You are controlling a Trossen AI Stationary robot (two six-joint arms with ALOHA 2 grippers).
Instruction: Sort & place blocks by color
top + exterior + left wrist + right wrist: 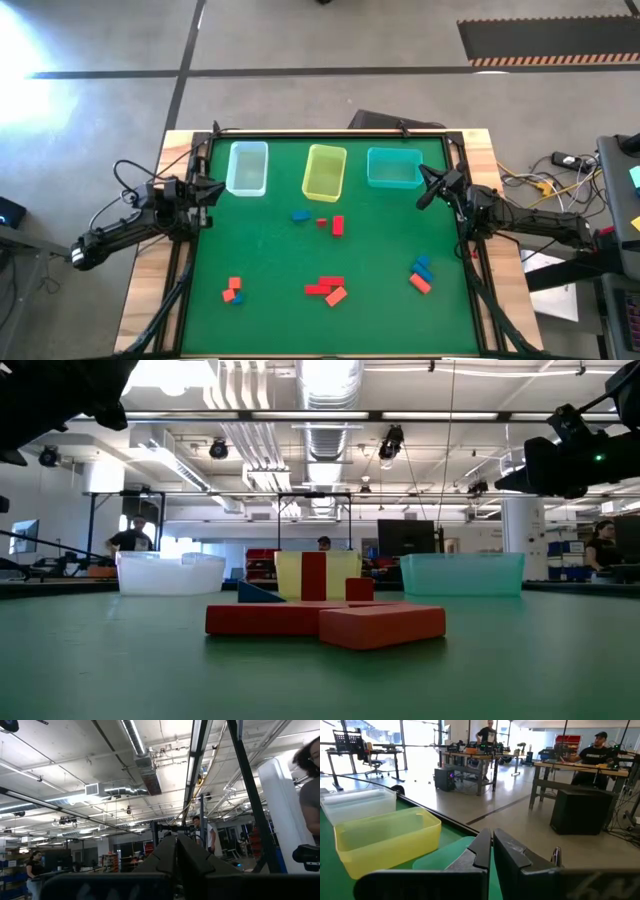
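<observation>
The blocks lie scattered on the green mat. A blue block point(300, 215) and two red blocks point(337, 225) sit near the yellow bin point(324, 172). Red and orange blocks point(327, 290) lie at the near middle. An orange and blue group point(234, 290) lies near left. Blue and orange blocks point(421, 275) lie near right. My left gripper point(217, 187) is shut and raised at the left edge beside the clear bin point(248, 168). My right gripper point(428, 188) is shut at the right edge beside the teal bin point(393, 168). Neither touches anything.
The three bins stand in a row along the mat's far edge. A black frame point(330, 131) borders the mat. Cables and equipment point(560, 185) lie off the table's right side. The middle of the mat between the block groups is bare. People work at benches in the room behind.
</observation>
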